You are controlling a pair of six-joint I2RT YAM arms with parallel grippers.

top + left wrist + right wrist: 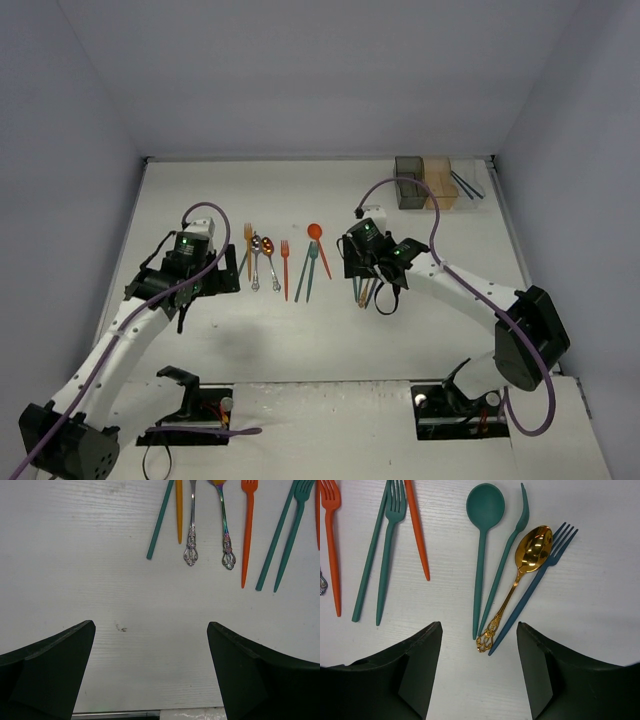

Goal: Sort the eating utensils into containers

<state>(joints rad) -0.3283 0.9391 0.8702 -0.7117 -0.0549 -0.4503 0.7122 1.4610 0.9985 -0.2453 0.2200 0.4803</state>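
Right pincer (479, 629), released and empty, is hovering over the gold spoon (534, 550) lying beside a teal spoon (485, 505) and blue-grey fork (554, 555) on the bench (330, 340); the next move is calling for descent, a one-utensil grasp and transfer to the containers (412, 185).

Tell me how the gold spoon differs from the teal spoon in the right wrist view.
Finish: the gold spoon is shiny metal, while the teal spoon is matte. Handle: the gold spoon's ends in ornate scrollwork, and the teal spoon's is plain and straight. Pose: the gold spoon lies slanted, and the teal spoon runs nearly straight up the view. Both lie loose on the table, bowls toward the top of the view.
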